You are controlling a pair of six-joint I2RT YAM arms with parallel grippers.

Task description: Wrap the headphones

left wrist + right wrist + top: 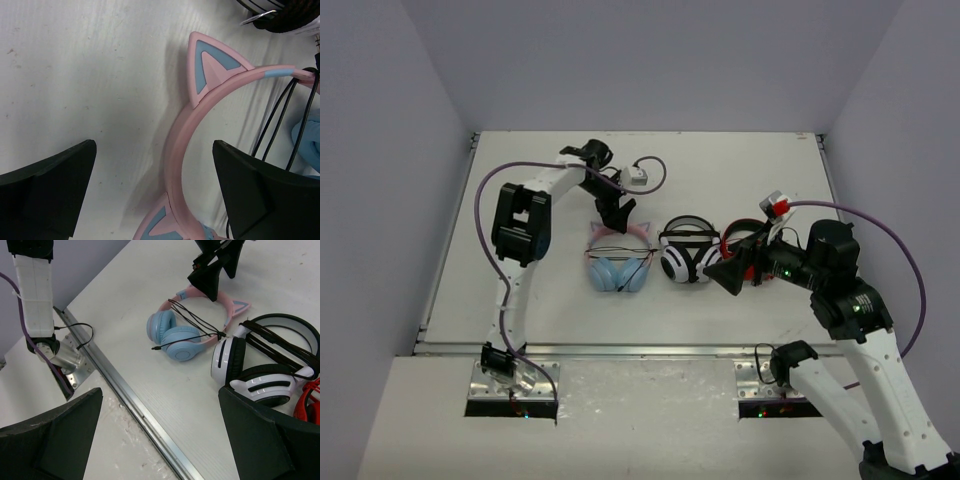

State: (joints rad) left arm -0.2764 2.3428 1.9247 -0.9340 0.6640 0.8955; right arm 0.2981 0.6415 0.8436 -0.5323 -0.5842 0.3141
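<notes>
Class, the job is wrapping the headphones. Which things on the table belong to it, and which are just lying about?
Belongs to the job: cat-ear headphones; their black cable; left gripper, open over the pink headband.
Lying about: white-and-black headphones; red-and-black headphones.

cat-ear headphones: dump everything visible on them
The headphones lie flat on the white table, just left of the white-and-black pair; whether the two touch is unclear. The light-blue ear cups, glossy plastic by the look, sit side by side at the near end. The pink headband carries two pink cat ears with blue insets. The thin black cable is strung in several strands across the band's opening, its plug end loose beside the cups. The left gripper hovers over the band, fingers open, not visibly touching.
</notes>
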